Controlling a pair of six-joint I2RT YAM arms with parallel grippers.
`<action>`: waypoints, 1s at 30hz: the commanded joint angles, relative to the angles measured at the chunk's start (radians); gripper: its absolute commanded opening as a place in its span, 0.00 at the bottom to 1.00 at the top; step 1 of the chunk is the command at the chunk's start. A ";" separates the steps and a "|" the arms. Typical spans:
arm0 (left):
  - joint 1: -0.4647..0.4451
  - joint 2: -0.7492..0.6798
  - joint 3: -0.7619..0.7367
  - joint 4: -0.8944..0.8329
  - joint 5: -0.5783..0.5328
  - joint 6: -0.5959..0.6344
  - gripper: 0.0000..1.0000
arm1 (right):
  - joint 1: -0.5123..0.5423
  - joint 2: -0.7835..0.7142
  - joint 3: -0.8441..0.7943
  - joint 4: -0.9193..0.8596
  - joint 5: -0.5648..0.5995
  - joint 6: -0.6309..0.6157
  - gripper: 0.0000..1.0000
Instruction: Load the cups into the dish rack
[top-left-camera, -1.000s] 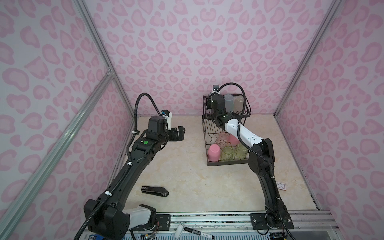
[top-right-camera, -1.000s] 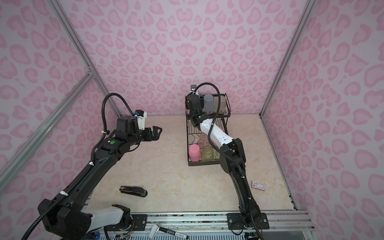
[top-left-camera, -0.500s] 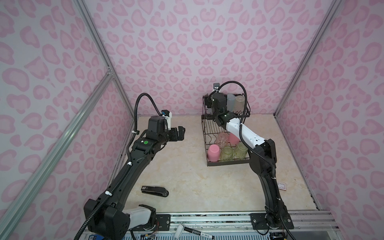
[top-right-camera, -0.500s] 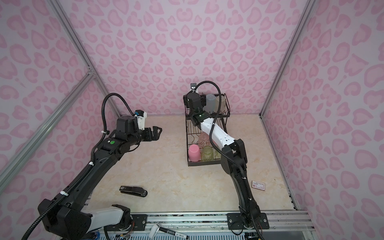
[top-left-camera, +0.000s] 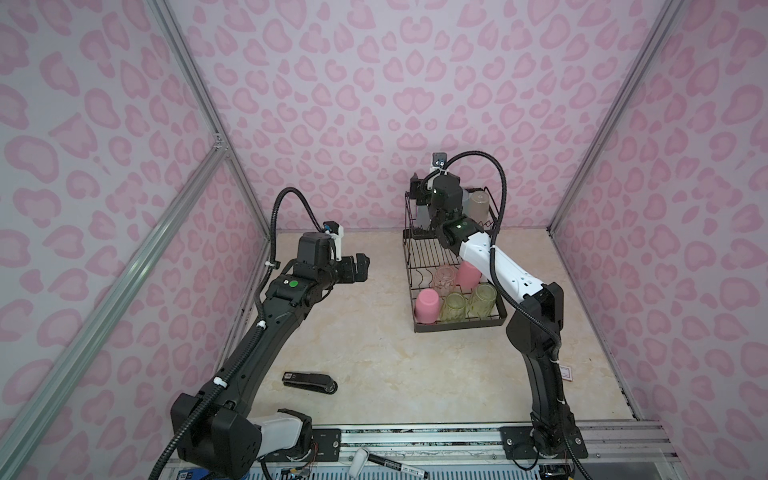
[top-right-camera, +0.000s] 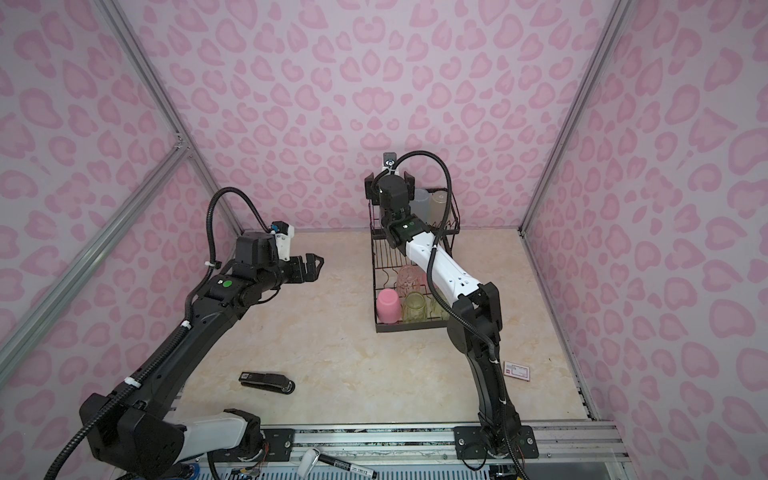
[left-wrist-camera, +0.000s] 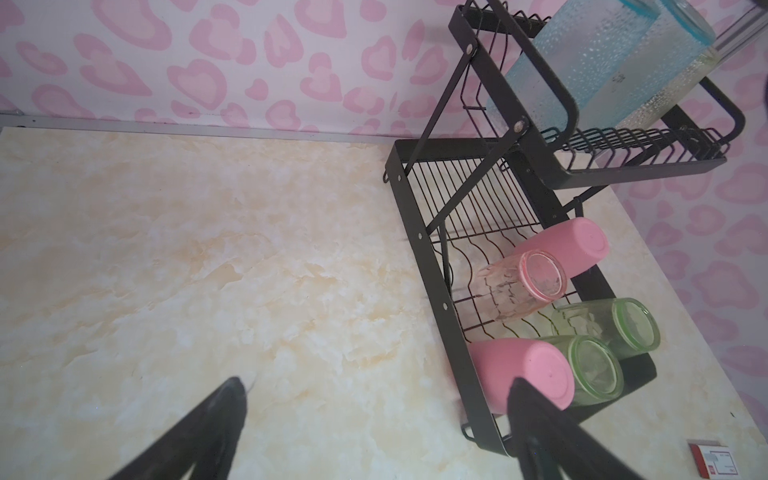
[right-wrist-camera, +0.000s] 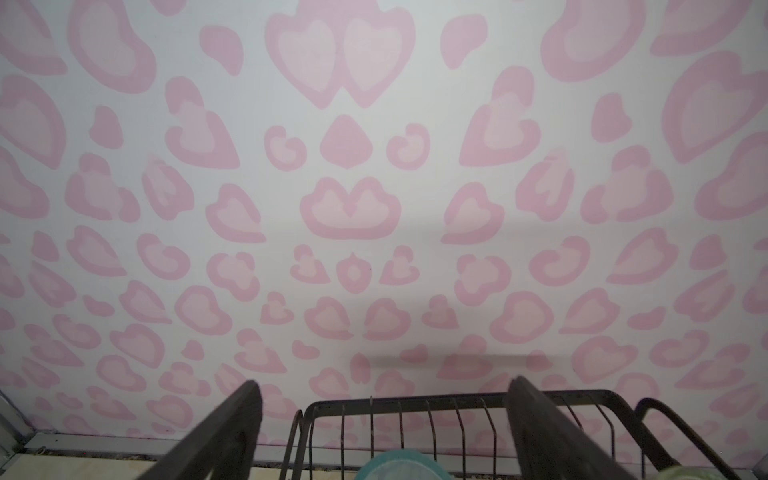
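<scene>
Spreading wide above the upper basket (right-wrist-camera: 457, 395) of the dish rack (top-left-camera: 457, 326), our right pincer (right-wrist-camera: 382, 386) has just let go of the teal cup (right-wrist-camera: 399, 467), which sits in that basket beneath it. Our left pincer (left-wrist-camera: 377, 380) hangs wide, empty. We judge all the cups (left-wrist-camera: 519, 282) racked.

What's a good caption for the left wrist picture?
Open left tool faces the black dish rack holding pink cups and green cups.

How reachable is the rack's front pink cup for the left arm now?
Probably yes: the left end effector is open and faces the dish rack across bare table; the front pink cup stands at the rack's corner nearest it.
</scene>
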 joint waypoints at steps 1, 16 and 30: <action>0.004 0.005 -0.003 0.049 -0.016 -0.003 0.99 | -0.023 -0.041 -0.011 -0.024 -0.048 0.025 0.94; 0.166 -0.073 -0.077 0.148 -0.085 -0.061 0.98 | -0.390 -0.659 -0.748 0.054 -0.105 0.183 0.99; 0.248 -0.236 -0.277 0.326 -0.364 -0.165 0.97 | -0.595 -1.179 -1.536 0.166 0.003 0.261 0.99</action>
